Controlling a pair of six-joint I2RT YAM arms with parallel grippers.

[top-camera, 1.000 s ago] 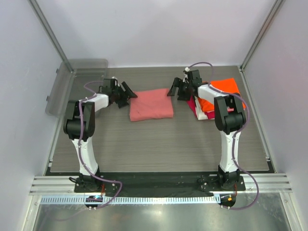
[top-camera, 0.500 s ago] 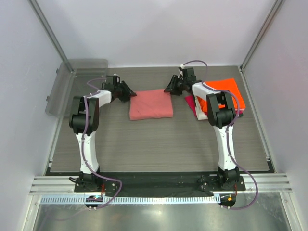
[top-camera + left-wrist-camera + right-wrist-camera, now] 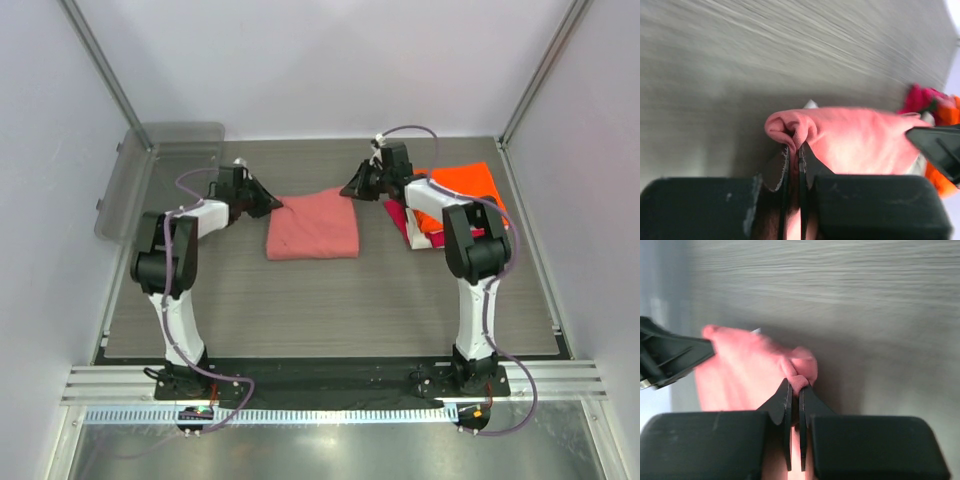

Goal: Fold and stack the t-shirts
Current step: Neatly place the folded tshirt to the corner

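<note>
1. Lifting the folded shirt to stack it was the step in hand. The salmon-pink shirt (image 3: 313, 226) lay near the middle of the table (image 3: 330, 300), already a compact rectangle, with both arms reaching to its far edge.
2. The left gripper (image 3: 794, 150) was clenched on the shirt's far left corner, with a roll of cloth pinched between its closed fingers. The right gripper (image 3: 795, 387) was clamped the same way on the far right corner.
3. Both corners seemed slightly raised, while the rest of the shirt rested flat.
4. The next move was probably a carry to the pile on the right. That would need both arms to travel together at equal height, so that the cloth neither skewed nor fell open.
5. The orange shirt (image 3: 470, 183) lay at the right on top of the magenta-red shirt (image 3: 398, 212). The right arm crossed over that pile and hid much of it, so the white shirt could not be picked out with certainty.
6. Both wrist views were blurred, so the number of layers in each pinch could not be told. The grey tray (image 3: 180, 140) sat at the far left corner, and whether it lay flat or tilted was unclear.
</note>
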